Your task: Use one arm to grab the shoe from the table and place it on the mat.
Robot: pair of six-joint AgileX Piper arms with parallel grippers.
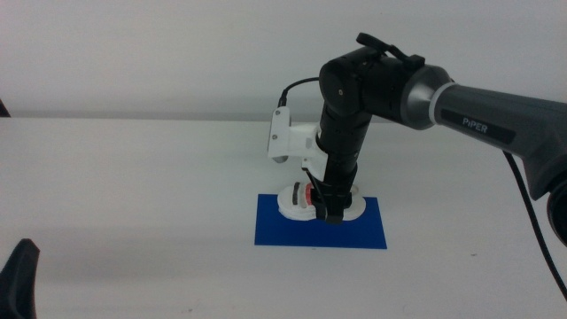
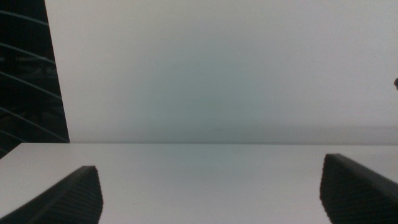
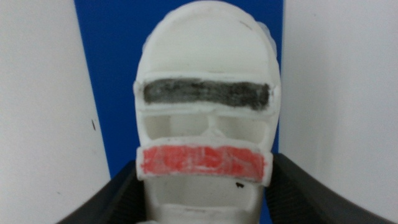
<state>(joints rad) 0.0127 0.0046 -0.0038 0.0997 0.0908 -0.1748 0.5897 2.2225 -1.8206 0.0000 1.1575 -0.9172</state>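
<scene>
The white shoe (image 1: 294,200) with dark and red straps is held just above the blue mat (image 1: 275,229). My right arm (image 1: 354,97) reaches down from the right, and its gripper (image 1: 326,211) is shut on the shoe. In the right wrist view the two dark jaws press both sides of the shoe (image 3: 205,62) at the red strap, with the mat (image 3: 109,62) under it. My left gripper (image 2: 211,193) is open and empty; it waits at the lower-left edge of the middle view (image 1: 22,283).
The white table (image 1: 133,177) spreads around the mat on all sides. A pale wall rises behind the table's far edge. The right arm's cable (image 1: 532,213) hangs at the right edge.
</scene>
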